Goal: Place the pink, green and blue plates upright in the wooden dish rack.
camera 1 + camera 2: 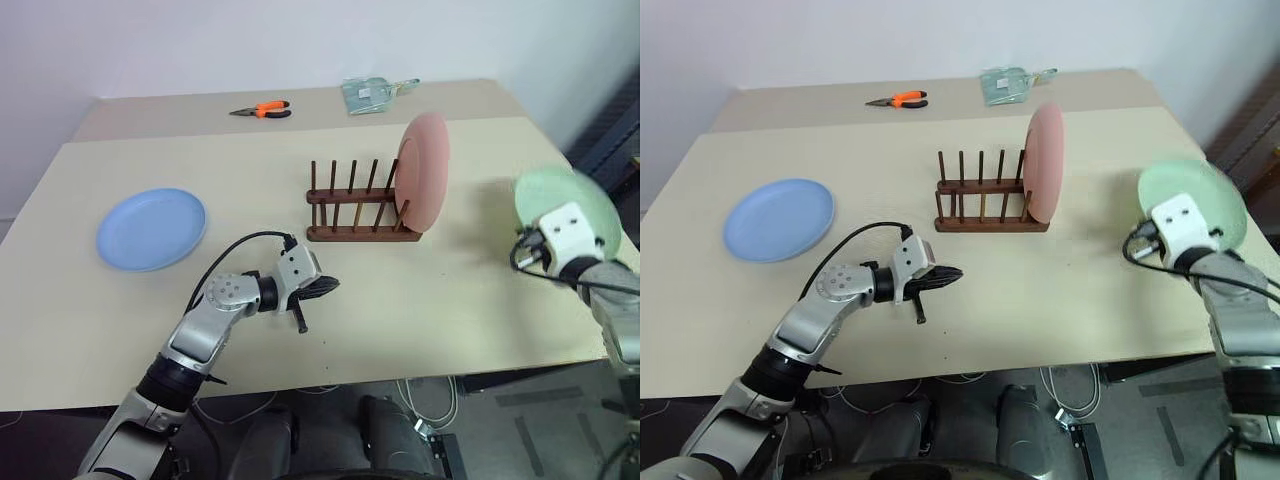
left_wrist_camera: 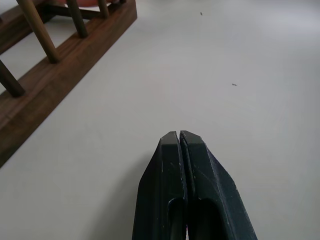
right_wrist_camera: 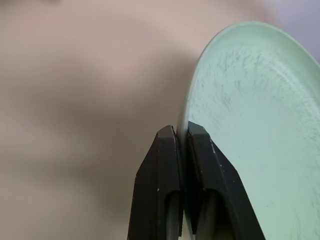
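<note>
The pink plate stands upright in the right end slot of the wooden dish rack, which sits mid-table. Far to the left, the blue plate lies flat on the table. At the table's right edge my right gripper is shut on the rim of the green plate, which is lifted and tilted up. My left gripper is shut and holds nothing. It hovers low over the table just in front of the rack's left end.
Orange-handled pliers and a clear plastic bag lie at the back of the table. The rack's other slots, left of the pink plate, hold nothing. The table's front edge runs close under both arms.
</note>
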Robot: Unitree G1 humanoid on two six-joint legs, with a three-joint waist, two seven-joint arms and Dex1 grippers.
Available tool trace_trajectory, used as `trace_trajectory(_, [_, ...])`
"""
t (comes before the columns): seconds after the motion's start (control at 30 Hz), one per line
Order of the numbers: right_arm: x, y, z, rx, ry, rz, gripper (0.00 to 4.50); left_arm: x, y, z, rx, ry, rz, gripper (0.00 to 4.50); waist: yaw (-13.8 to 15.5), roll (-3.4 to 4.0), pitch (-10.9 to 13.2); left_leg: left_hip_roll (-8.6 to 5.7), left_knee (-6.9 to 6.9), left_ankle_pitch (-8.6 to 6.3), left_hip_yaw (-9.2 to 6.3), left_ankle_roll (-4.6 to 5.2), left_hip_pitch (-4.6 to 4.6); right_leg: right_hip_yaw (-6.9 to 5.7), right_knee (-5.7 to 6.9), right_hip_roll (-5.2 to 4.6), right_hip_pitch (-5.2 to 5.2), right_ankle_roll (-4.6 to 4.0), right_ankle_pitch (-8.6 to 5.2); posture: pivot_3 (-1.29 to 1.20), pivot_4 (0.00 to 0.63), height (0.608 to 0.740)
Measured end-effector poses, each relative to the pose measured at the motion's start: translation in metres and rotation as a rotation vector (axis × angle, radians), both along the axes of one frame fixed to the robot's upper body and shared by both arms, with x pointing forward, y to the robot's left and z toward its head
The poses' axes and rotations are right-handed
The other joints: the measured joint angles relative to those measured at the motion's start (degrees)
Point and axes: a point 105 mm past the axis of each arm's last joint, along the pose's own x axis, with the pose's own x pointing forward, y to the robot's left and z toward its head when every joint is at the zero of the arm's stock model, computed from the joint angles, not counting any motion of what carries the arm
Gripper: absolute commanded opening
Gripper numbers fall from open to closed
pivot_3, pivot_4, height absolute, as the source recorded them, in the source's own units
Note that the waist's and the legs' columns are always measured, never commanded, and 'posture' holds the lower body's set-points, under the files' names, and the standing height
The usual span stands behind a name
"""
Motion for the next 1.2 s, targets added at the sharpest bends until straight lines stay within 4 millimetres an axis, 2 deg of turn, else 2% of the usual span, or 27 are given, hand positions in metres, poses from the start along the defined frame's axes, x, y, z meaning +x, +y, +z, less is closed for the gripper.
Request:
trace_trajectory(0.1, [0.009, 0.028, 0.088, 0.201, -0.297, 0.076, 0.02, 0.000, -0.001, 0.004, -0.014, -0.011, 0.004, 0.00, 0.2, 0.08, 0.0, -0.01, 0.00, 0.00, -0.06, 0.00, -0.05, 0.00, 0.01, -0.01, -0.04, -0.05, 0.06, 0.00, 0.150, 0.740])
trace_trajectory(0.17, [0.001, 0.045, 0.142, 0.386, -0.444, 0.183, 0.02, 0.000, -0.001, 0.005, -0.022, -0.013, 0.004, 0.00, 0.5, 0.04, 0.0, -0.01, -0.02, 0.00, -0.29, 0.00, -0.10, -0.16, -0.01, 0.01, 0.00, -0.18, 0.14, 0.00, 0.150, 0.740])
trace_trajectory(0.2, [-0.008, 0.061, 0.167, 0.511, -0.491, 0.294, 0.02, 0.001, 0.000, 0.005, -0.027, -0.010, 0.011, 0.00, 0.6, 0.01, 0.0, 0.01, -0.05, 0.00, -0.43, 0.00, -0.12, -0.25, -0.03, 0.01, 0.00, -0.19, 0.14, 0.00, 0.150, 0.740])
trace_trajectory(0.27, [-0.025, 0.095, 0.189, 0.666, -0.485, 0.514, 0.02, 0.002, 0.003, 0.008, -0.041, -0.012, 0.022, 0.00, 0.7, -0.08, 0.0, 0.00, -0.11, 0.00, -0.55, 0.00, -0.12, -0.35, -0.04, 0.01, 0.01, -0.20, 0.14, 0.00, 0.150, 0.740])
trace_trajectory(0.33, [-0.034, 0.124, 0.189, 0.767, -0.408, 0.672, 0.02, 0.003, 0.005, 0.011, -0.053, -0.014, 0.030, 0.00, 0.8, -0.09, -0.1, 0.00, -0.11, -0.01, -0.61, 0.00, -0.13, -0.32, -0.05, -0.02, 0.01, -0.22, 0.13, 0.00, 0.150, 0.740])
trace_trajectory(0.43, [-0.035, 0.163, 0.176, 0.937, -0.263, 0.817, 0.02, 0.006, 0.014, 0.013, -0.060, -0.016, 0.059, 0.00, 0.5, -0.06, 0.0, 0.00, -0.08, 0.00, -0.61, 0.00, -0.10, -0.25, 0.00, -0.03, -0.02, -0.36, 0.07, 0.00, 0.150, 0.740])
trace_trajectory(0.5, [-0.033, 0.191, 0.166, 1.053, -0.159, 0.859, 0.02, 0.009, 0.020, 0.016, -0.065, -0.023, 0.078, 0.00, 0.2, -0.02, -0.1, 0.00, -0.11, 0.00, -0.63, 0.00, -0.08, -0.25, 0.08, 0.00, -0.08, -0.32, 0.09, 0.00, 0.150, 0.740])
trace_trajectory(0.53, [-0.031, 0.198, 0.162, 1.074, -0.123, 0.853, 0.02, 0.010, 0.021, 0.017, -0.068, -0.026, 0.082, 0.00, 0.2, -0.02, -0.1, -0.01, -0.11, 0.00, -0.61, -0.01, -0.09, -0.25, 0.08, 0.00, -0.11, -0.28, 0.11, 0.00, 0.150, 0.740])
trace_trajectory(0.6, [-0.026, 0.204, 0.153, 1.100, -0.064, 0.820, 0.02, 0.010, 0.025, 0.017, -0.060, -0.026, 0.089, 0.00, 0.4, -0.03, -0.1, -0.04, -0.10, 0.01, -0.61, -0.01, -0.15, -0.27, 0.06, 0.00, -0.13, -0.22, 0.15, 0.00, 0.150, 0.740])
trace_trajectory(0.77, [-0.013, 0.211, 0.107, 1.187, 0.121, 0.712, 0.02, 0.009, 0.030, 0.016, -0.072, -0.011, 0.105, 0.00, 0.3, -0.02, -0.1, -0.05, -0.11, 0.00, -0.54, -0.01, -0.15, -0.22, 0.05, -0.01, -0.14, -0.21, 0.15, 0.00, 0.150, 0.740])
trace_trajectory(1.07, [0.010, 0.203, 0.082, 1.195, 0.181, 0.602, 0.02, 0.006, 0.025, 0.019, -0.082, -0.017, 0.091, 0.00, 0.1, 0.00, -0.1, -0.03, -0.13, 0.00, -0.38, -0.01, -0.11, -0.24, 0.08, 0.07, -0.14, -0.21, 0.15, 0.00, 0.150, 0.740])
trace_trajectory(1.17, [0.014, 0.201, 0.077, 1.208, 0.197, 0.593, 0.89, 0.006, 0.026, 0.019, -0.081, -0.015, 0.091, 0.00, 0.1, 0.00, -0.1, -0.02, -0.13, 0.00, -0.38, 0.00, -0.10, -0.24, 0.08, 0.07, -0.13, -0.21, 0.15, 0.00, 0.150, 0.740])
trace_trajectory(1.2, [0.016, 0.200, 0.076, 1.197, 0.196, 0.589, 1.39, 0.006, 0.026, 0.019, -0.079, -0.010, 0.090, 0.26, 0.1, 0.00, -0.1, -0.02, -0.13, 0.00, -0.38, 0.00, -0.10, -0.24, 0.08, 0.07, -0.13, -0.21, 0.15, 0.00, 0.150, 0.740])
